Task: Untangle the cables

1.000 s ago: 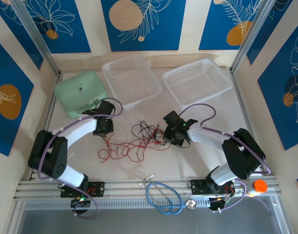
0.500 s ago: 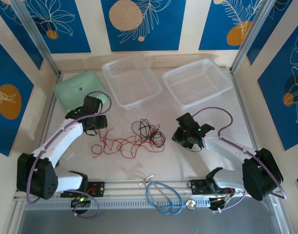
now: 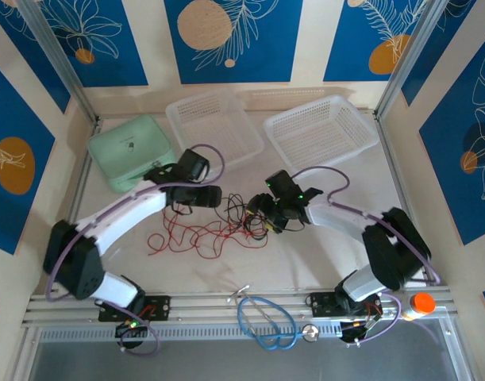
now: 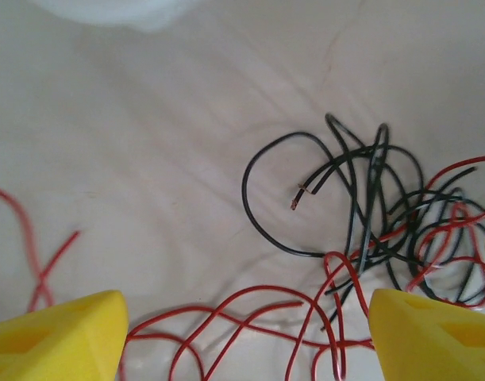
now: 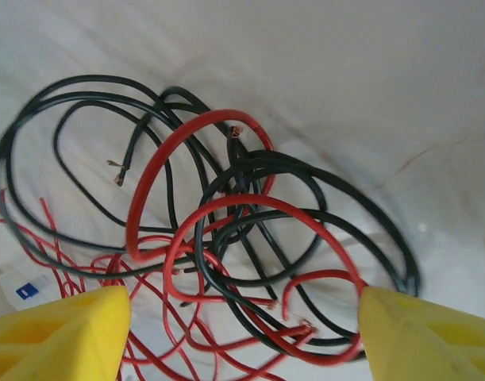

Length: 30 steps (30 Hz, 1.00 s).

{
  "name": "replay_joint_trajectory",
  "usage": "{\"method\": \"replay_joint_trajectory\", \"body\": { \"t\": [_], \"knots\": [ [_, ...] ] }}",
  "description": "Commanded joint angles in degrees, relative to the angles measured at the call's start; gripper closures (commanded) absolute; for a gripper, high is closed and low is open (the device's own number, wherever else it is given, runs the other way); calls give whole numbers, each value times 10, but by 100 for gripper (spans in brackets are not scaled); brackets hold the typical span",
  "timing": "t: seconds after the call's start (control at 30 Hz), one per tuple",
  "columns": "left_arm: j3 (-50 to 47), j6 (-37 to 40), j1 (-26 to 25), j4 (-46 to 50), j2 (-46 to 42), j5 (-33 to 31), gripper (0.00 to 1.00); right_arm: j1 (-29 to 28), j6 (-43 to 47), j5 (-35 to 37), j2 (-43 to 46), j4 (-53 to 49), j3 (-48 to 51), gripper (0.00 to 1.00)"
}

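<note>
L gripper (image 4: 246, 337) and R gripper (image 5: 242, 333) both gaped wide, empty, above the cables (image 3: 214, 234) knotted at table (image 3: 321, 254) centre. Risk: red/black loops were interlaced, so a multi-strand pinch would prob. tighten the knot

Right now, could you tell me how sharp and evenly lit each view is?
Top external: soft, even light, no glare, though the cables look thin and small. Left wrist: cables crisp, the left gripper's fingers soft. Right wrist: cables sharp, the right gripper's fingers blurred at the corners.
</note>
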State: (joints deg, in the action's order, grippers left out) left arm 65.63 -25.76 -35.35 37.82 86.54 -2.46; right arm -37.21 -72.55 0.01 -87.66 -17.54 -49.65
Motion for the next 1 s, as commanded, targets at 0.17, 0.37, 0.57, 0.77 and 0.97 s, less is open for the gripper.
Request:
{"method": "replay_joint_trajectory", "body": {
  "t": [0.17,0.37,0.57,0.77,0.97],
  "knots": [
    [31,-25,-27,-32,126,-11,24,-34,-107,28,-97,-82,-84,29],
    [22,-31,-27,-49,159,-22,36,-25,-120,37,-125,-66,-70,35],
    [5,-32,-27,-51,165,-50,72,-21,-106,50,-128,-70,-77,46],
    [-41,-33,-19,-37,122,-103,96,5,-76,72,-91,-67,-44,90],
    [-98,-35,11,-24,39,-124,99,49,-52,70,-24,-56,26,99]
  ]
}}
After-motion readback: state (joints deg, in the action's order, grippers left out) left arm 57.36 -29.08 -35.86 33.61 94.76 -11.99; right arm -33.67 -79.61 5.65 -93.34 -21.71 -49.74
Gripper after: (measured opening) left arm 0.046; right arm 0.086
